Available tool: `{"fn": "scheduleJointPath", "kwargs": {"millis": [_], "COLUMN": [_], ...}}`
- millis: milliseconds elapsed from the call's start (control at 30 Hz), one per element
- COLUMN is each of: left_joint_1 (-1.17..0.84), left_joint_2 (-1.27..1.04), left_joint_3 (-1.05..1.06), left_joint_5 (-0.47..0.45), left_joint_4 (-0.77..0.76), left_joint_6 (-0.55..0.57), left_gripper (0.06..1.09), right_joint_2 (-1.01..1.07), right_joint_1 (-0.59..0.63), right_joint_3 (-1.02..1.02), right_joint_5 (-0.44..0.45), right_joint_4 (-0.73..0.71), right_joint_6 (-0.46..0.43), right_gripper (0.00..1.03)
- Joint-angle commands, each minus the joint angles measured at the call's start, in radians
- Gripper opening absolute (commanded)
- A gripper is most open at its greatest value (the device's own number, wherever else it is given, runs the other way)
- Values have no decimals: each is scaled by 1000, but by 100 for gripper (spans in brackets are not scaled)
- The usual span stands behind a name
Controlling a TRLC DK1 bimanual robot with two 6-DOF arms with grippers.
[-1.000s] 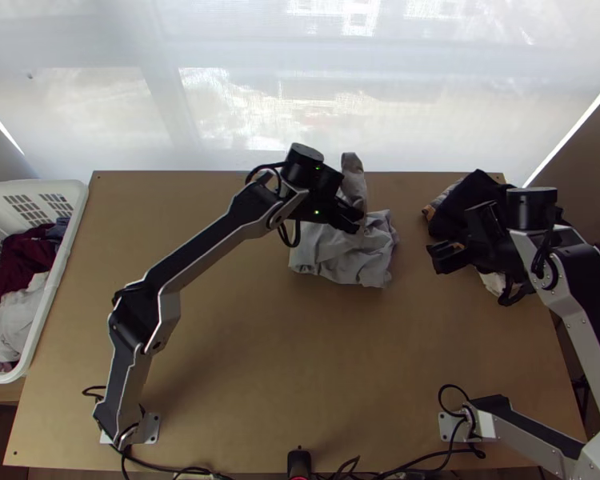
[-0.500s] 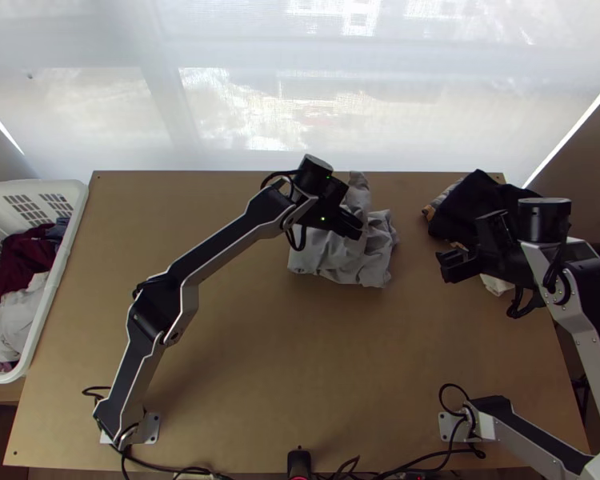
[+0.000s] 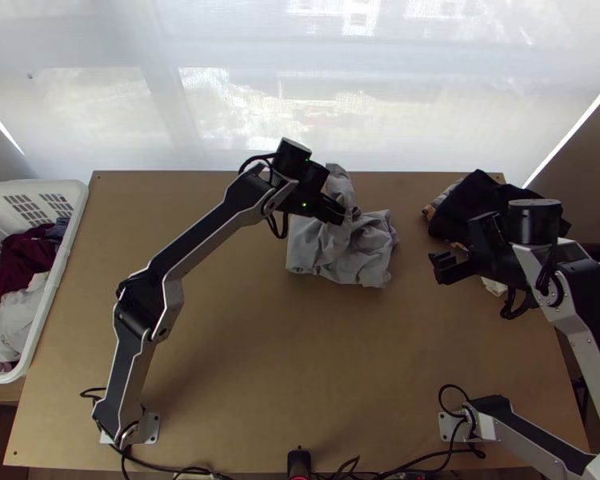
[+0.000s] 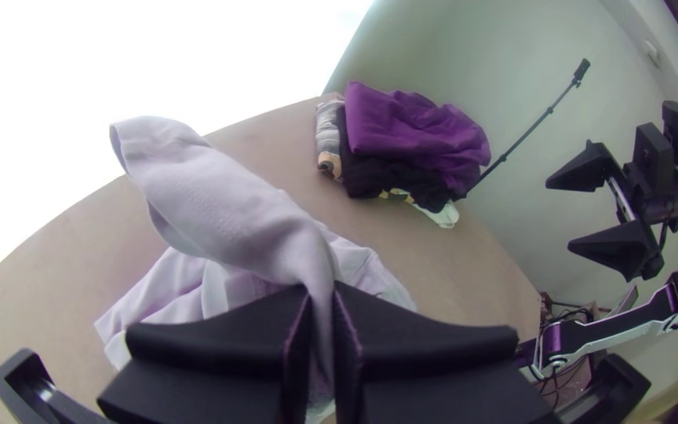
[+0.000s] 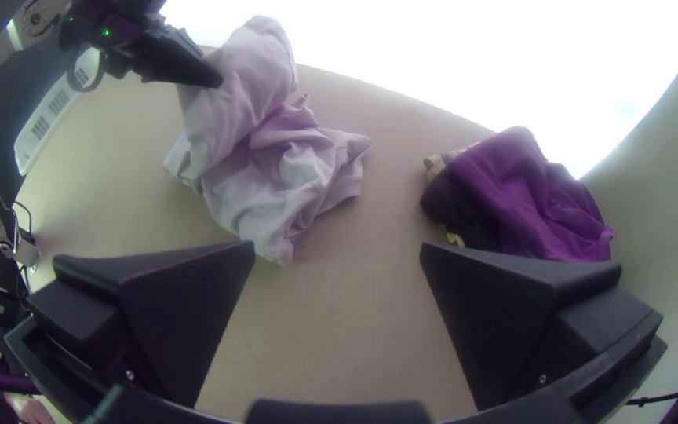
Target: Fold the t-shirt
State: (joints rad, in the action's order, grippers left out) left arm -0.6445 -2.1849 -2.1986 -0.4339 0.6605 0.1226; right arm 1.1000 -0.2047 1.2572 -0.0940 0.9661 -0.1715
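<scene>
Top view: biggest change, left arm (image 3: 200, 240) has swung toward picture left since half a second ago, its fingers with it, and the raised part of the grey t-shirt (image 3: 332, 258) went along. Bulk of the cloth lies bunched on the table (image 3: 260, 360), below and beyond those fingers, hardly shifted. Left gripper (image 4: 322, 294) closed tight, a narrow fold pinched between fingertips, loose end standing up beyond them. Smaller change: right gripper (image 5: 337, 250) slightly nearer the cloth than in that frame, fingers wide apart, nothing between them; t-shirt lies ahead of them, well apart. Meaning, my reading: one grip secured, shirt being shaken or drawn out, folding not begun. Likely wants a second grip before spreading.
</scene>
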Motion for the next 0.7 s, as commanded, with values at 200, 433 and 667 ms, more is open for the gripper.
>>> {"fn": "scheduleJointPath", "kwargs": {"millis": [200, 433, 667], "left_joint_1": [-86, -86, -78], "left_joint_2": [-105, -173, -174], "left_joint_3": [-10, -20, -35], "left_joint_5": [1, 1, 0], "left_joint_4": [-18, -50, -38], "left_joint_6": [-24, -34, -46], "left_gripper": [9, 9, 104], "right_joint_2": [-54, -86, -84], "right_joint_1": [21, 45, 47], "right_joint_3": [-7, -24, -32], "right_joint_5": [4, 2, 2], "right_joint_4": [34, 52, 52], "right_joint_6": [-11, -25, -33], "right_gripper": [98, 98, 98]}}
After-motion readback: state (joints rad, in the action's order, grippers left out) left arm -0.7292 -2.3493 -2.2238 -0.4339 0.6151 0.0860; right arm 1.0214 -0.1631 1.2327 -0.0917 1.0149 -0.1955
